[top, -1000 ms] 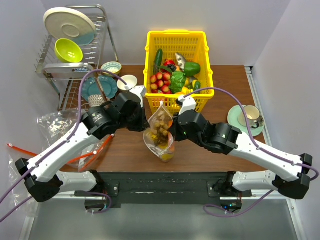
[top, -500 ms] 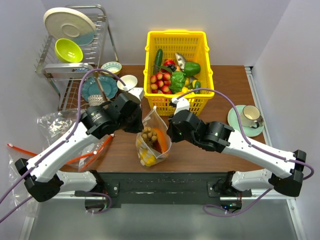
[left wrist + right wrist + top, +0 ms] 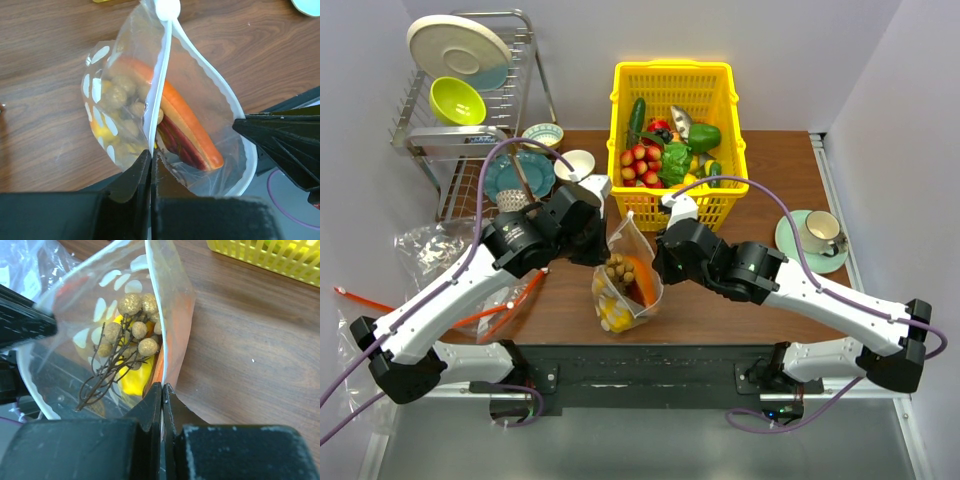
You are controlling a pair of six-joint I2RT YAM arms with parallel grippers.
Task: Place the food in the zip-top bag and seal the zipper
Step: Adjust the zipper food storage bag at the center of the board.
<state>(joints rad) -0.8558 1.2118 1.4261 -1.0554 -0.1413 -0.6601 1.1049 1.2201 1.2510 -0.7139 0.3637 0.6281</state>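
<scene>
At centre frame, left jaws and right jaws are clenching opposite mouth ends of the loaded zip-top bag (image 3: 620, 288). The zipper (image 3: 159, 85) is gaping; pulling it taut first is looking wise before pressing.

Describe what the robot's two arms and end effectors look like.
The left arm and right arm share white link shells, bulky black joint housings and a looping purple cable each. The left end effector and right end effector have matte black tapering fingers.
</scene>
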